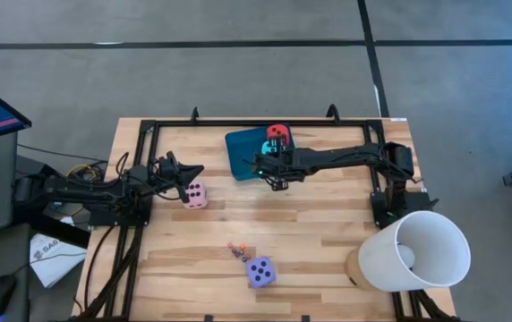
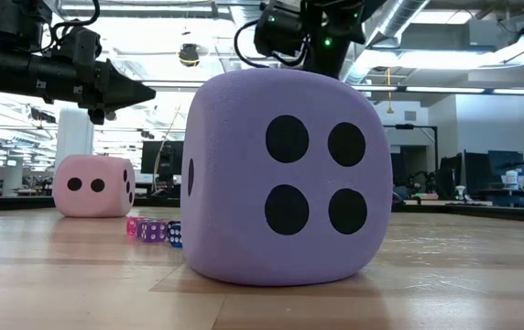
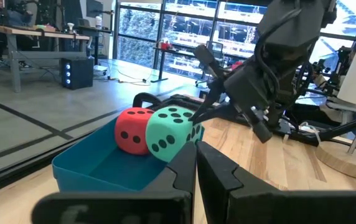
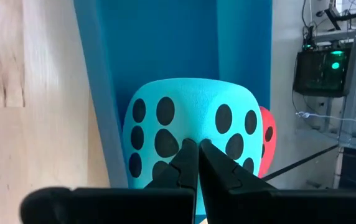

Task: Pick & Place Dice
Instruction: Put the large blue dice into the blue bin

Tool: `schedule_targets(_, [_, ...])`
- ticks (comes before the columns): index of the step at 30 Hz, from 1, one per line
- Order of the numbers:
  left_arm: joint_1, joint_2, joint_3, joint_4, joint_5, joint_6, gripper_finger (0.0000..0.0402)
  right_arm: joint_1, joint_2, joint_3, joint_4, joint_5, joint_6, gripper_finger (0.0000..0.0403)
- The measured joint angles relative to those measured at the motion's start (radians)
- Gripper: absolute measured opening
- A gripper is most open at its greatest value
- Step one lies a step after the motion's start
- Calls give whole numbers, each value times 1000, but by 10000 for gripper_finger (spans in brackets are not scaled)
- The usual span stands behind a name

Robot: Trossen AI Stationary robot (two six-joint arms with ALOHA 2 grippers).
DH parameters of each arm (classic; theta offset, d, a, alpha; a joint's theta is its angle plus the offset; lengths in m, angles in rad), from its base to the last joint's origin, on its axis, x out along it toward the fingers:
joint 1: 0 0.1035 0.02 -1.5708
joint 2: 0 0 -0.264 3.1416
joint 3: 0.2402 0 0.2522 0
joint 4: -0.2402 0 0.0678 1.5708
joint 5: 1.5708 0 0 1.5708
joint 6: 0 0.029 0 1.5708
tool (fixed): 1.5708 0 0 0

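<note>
Teal plastic is framing two of the dice: the tray (image 1: 241,152) is lying near the far edge of the wooden table (image 1: 310,233), and the red die (image 1: 277,134) and the turquoise die (image 1: 271,148) are sitting inside it, touching each other. The right gripper (image 1: 261,165) is hanging over the tray by the turquoise die, its fingers (image 4: 190,163) pressed together with nothing between them; in the right wrist view the tips are pointing straight at that die's rounded top. The left wrist view is showing the two dice side by side in the tray, with the right arm (image 3: 271,68) reaching in from behind them.

The left gripper (image 1: 198,170) is hovering well above the table on the left side, its fingers (image 3: 196,168) also pressed together and holding nothing. The pink die (image 1: 195,194) is resting on the table just beside its tip, on the near side, apart from it.

The purple die (image 1: 260,271) is sitting alone toward the near edge of the table, four pips facing the low camera. A few tiny dice (image 1: 237,249) are lying just beside it. A white lamp (image 1: 414,252) is standing at the near right corner.
</note>
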Motion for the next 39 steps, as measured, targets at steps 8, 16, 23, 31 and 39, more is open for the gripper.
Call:
schedule_targets(8, [0, 0, 0, 0, 0, 0, 6, -12, 0, -29, -2, 0, -5, 0])
schedule_targets(16, [0, 0, 0, 0, 0, 0, 6, -19, 0, -30, -4, 0, -3, 27])
schedule_targets(23, [0, 0, 0, 0, 0, 0, 6, -17, 0, -30, -5, 0, -3, 90])
schedule_targets(31, [0, 0, 0, 0, 0, 0, 6, -13, 0, -30, -5, 0, -3, 110])
schedule_targets(39, [0, 0, 0, 0, 0, 0, 6, 7, 0, -30, 27, -4, -5, 99])
